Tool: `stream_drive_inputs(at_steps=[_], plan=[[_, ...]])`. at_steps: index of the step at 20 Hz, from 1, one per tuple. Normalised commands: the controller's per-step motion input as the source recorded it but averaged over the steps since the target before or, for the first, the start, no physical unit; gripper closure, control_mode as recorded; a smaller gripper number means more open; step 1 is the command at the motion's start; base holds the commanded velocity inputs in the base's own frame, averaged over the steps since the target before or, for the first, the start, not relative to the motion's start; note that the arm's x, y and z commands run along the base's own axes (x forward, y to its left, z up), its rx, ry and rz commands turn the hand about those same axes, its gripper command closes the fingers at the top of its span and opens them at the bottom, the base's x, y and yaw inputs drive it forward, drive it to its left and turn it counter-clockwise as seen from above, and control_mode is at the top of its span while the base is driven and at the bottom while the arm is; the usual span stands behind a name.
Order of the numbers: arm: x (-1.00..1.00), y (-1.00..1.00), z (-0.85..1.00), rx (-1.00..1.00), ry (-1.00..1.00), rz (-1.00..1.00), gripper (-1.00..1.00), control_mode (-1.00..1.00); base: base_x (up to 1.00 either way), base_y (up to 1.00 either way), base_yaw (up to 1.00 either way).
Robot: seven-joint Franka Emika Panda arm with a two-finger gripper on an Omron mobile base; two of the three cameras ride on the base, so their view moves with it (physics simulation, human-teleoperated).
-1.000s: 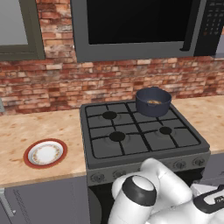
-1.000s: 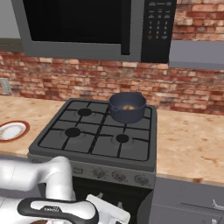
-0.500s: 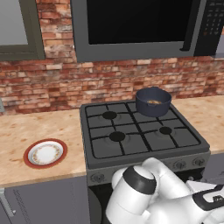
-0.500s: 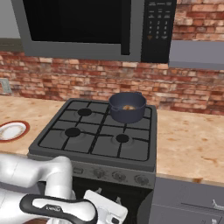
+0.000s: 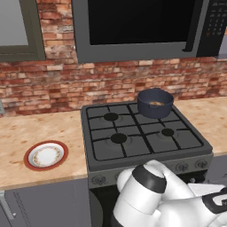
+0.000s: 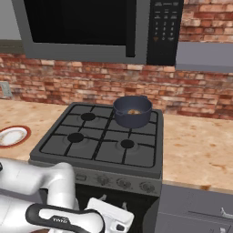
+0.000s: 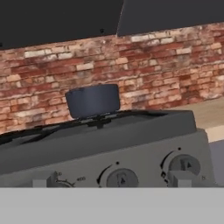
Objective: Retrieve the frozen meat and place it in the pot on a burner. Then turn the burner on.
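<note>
Though pot (image 5: pixel 154 103) sits on rear-right burner, meat (image 5: pixel 155 103) inside barely visible.

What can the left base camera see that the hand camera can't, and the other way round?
Left base view: the red-rimmed plate on the counter, and the golden meat down inside the pot. Hand view: the knobs face-on and close up, with the pot's outside wall above them. Both: the pot, the stove and the brick wall.

Nothing can be read with certainty — the microwave keypad (image 6: pixel 160 28) bears small orange marks, and the robot arm (image 6: pixel 59 219) pale lettering, both too blurred.
</note>
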Motion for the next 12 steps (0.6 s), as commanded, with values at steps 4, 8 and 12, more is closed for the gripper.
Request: stream_drive_inputs(at_steps=[4,8,12], plan=[[0.47,0.00,0.00,-0.11,0.00,0.01,-1.00,-1.00,0.00,0.00,0.00],[0.26,0.09,-0.09,-0.05,0.00,0.00,-1.00,-1.00,0.00,0.00,0.00],[0.39,0.40,-0.35,-0.09,0.00,0.00,-1.00,-1.00,0.00,0.00,0.00]])
